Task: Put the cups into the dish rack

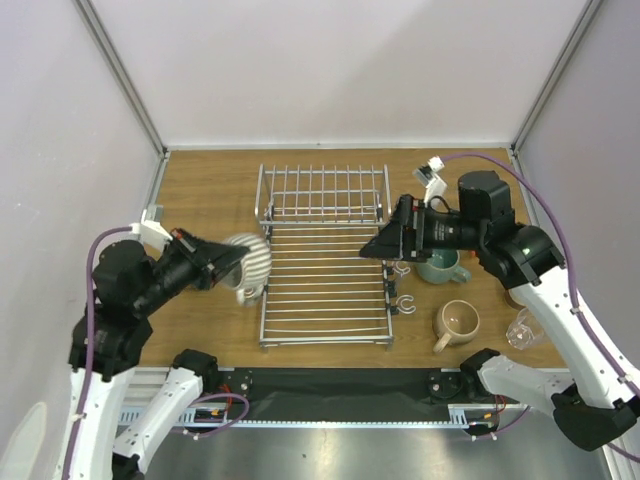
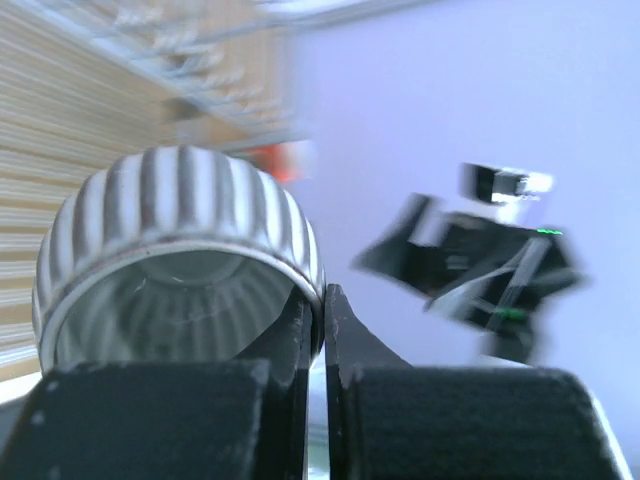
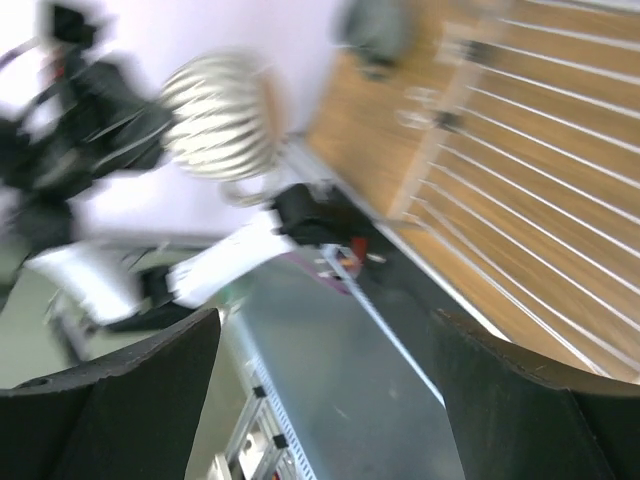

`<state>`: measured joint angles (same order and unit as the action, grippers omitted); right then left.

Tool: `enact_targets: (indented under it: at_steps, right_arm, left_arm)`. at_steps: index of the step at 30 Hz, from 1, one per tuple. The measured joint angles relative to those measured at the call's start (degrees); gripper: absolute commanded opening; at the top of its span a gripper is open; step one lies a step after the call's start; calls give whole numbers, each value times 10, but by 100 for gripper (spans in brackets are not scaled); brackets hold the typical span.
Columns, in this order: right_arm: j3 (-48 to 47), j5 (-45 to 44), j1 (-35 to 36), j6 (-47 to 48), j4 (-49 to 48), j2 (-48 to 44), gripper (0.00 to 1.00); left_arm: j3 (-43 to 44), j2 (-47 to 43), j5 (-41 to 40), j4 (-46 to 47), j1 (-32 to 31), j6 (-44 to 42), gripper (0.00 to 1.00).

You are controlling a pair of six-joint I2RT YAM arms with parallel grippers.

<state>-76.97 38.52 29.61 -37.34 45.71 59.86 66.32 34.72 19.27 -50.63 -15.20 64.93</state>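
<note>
My left gripper is shut on the rim of a ribbed silver-grey cup and holds it in the air at the left edge of the silver wire dish rack. The cup takes up the lower left part of the left wrist view, with my fingers pinching its wall. My right gripper is open and empty above the rack's right side. The ribbed cup shows blurred in the right wrist view. A teal-green mug, a beige mug and a clear glass stand on the table right of the rack.
The rack's raised back section of upright tines lies toward the far wall. Small hooks hang on the rack's right side. The wooden table is bounded by white walls on three sides.
</note>
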Motion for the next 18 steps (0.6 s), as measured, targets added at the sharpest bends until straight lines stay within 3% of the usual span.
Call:
enact_targets:
  at_steps: [3, 10, 14, 18]
  right_arm:
    - [2, 29, 38, -40, -103, 5, 92]
    - [-3, 44, 103, -107, -256, 46, 93]
    - [-13, 39, 133, -124, -295, 85, 93]
    - [-21, 28, 151, -139, -327, 119, 92]
  left_arm:
    - [-73, -15, 45, 190, 0, 77, 0]
    - [-136, 34, 63, 546, 0, 185, 1]
    - [-160, 55, 58, 673, -1, 233, 1]
    - [-161, 70, 57, 741, -7, 261, 0]
